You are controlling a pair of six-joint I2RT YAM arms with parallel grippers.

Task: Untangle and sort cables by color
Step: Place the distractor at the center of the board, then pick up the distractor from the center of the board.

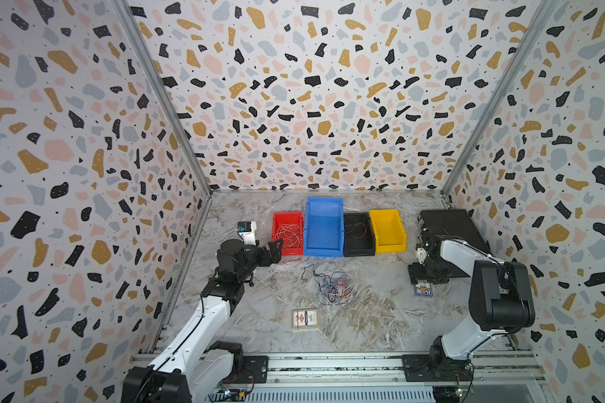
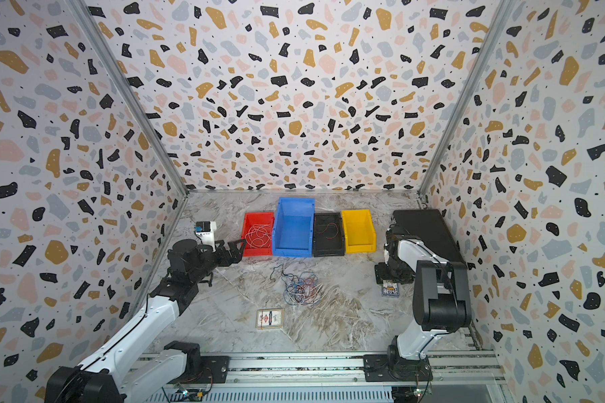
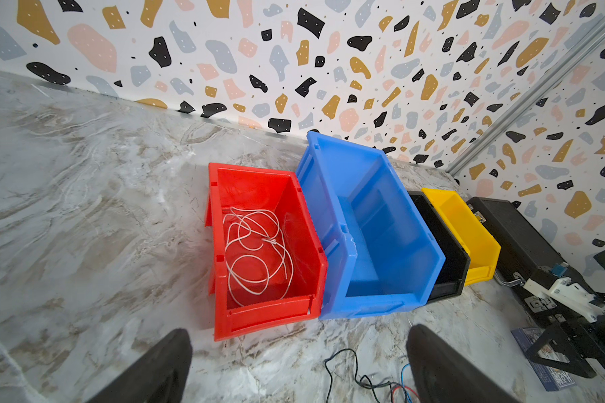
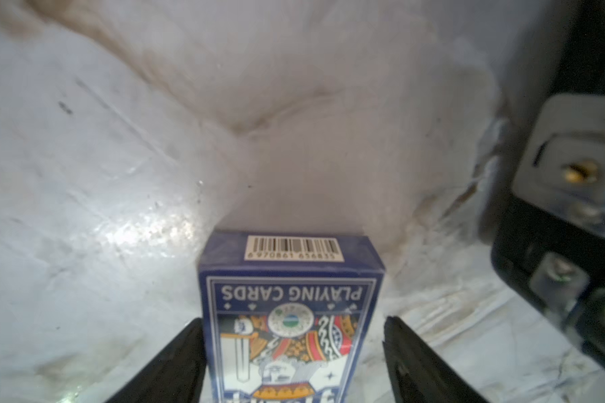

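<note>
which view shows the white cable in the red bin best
Left wrist view: the white cable lies in clear, close loops inside the red bin. Both top views show it small and faint. The right wrist view misses it.

Bright, even light fills both top views, walls bowing at wide-angle edges. In the right wrist view, glare spots the counter point(image 4: 147, 226), far marble blurred, card box point(image 4: 290, 289) sharp.

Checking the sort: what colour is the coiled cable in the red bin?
The coiled cable is white; left wrist view shows it best.
</note>
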